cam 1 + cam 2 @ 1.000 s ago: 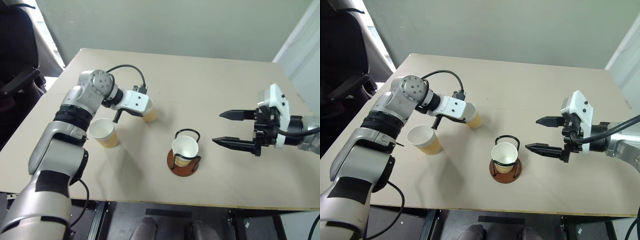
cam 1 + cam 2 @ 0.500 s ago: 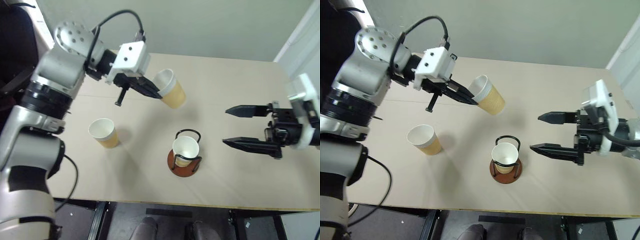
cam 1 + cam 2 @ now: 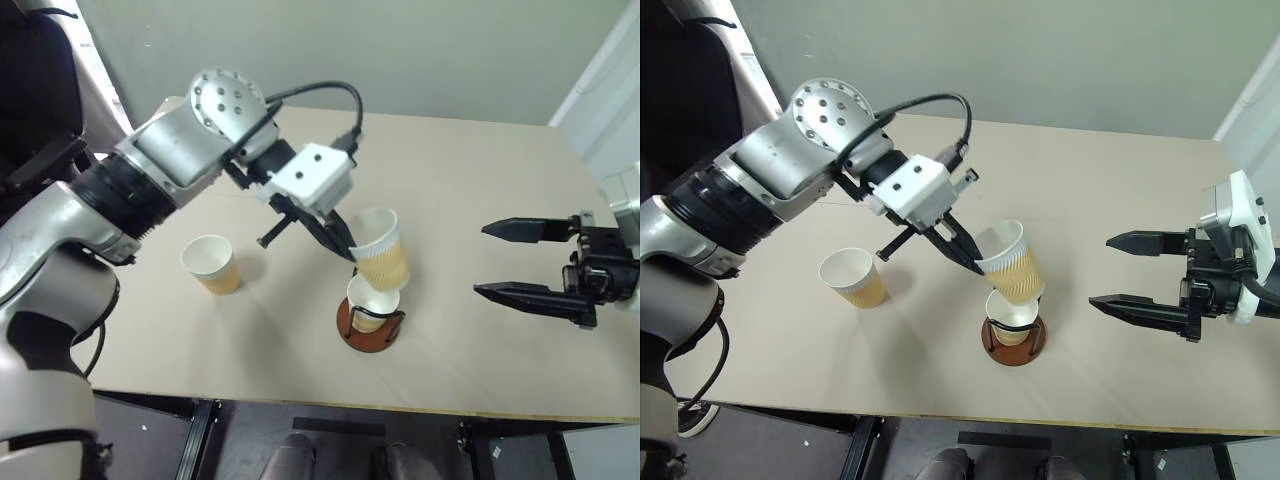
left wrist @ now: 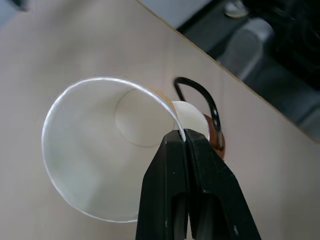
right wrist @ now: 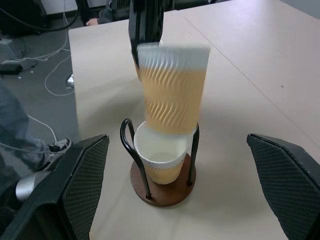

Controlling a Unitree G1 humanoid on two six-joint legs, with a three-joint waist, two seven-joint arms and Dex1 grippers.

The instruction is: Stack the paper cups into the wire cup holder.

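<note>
While the wire cup holder (image 3: 1013, 335) near the table's (image 3: 1120, 200) front edge already has one paper cup (image 3: 370, 300) seated inside it, our left gripper (image 3: 978, 265) pinches the rim of a second cup (image 3: 1010, 263), which hangs just above the seated one, possibly touching it. A second ago we had that cup farther back. Our right gripper (image 3: 510, 260) waits spread wide and empty, and a third cup (image 3: 210, 265) stands apart at left.

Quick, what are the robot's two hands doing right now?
Left gripper: shut on a paper cup rim.
Right gripper: open, holding nothing.
</note>
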